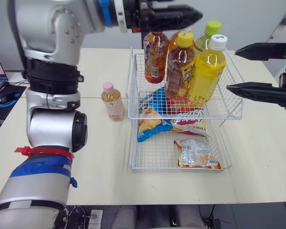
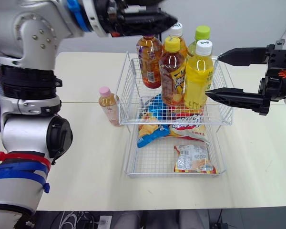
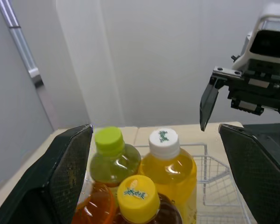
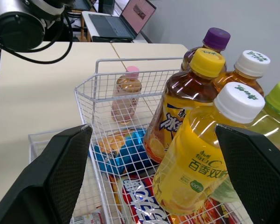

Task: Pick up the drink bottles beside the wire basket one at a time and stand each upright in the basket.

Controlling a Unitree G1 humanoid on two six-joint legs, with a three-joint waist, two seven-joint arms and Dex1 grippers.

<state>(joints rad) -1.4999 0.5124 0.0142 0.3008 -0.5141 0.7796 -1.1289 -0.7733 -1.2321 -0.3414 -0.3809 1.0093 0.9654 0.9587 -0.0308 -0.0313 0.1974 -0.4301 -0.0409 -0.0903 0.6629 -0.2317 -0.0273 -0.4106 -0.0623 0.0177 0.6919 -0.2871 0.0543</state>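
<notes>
Standing upright on the tabletop (image 1: 109, 176), the pink-cap bottle (image 1: 112, 101) sits just beside the left wall of the basket (image 1: 133, 86), apart from the wire; its pale label is too small to read.

The basket has two tiers and reaches from near the tabletop's far edge toward its near edge. Five bottles stand upright in the upper tier:
- the yellow bottle (image 1: 207, 71), at the front right, has a white cap with a small green mark; its label carries Chinese writing, a big "C" and a small round badge ending in "00%";
- the tea bottle (image 1: 180, 67), touching it on the left, has a yellow cap with a printed mark and a yellow label with large Chinese characters;
- the purple-cap bottle (image 1: 156, 57) stands at the back left, and its label is not readable;
- the amber bottle (image 4: 252, 58), behind the tea bottle, has a white cap with green print;
- the green-cap bottle (image 1: 212, 27) stands at the back right.

Under the bottles lie a blue bag (image 1: 152, 126) and a red-and-white bag (image 1: 190, 117); their lettering is too hidden to read. A foil bag (image 1: 198, 152) lies flat on the lower tier.

The left pincer (image 1: 193, 16) hangs above the back bottles with its fingers wide apart, holding nothing; the right pincer (image 1: 231, 69) is level with the yellow bottle, just to its right, also spread and empty.
</notes>
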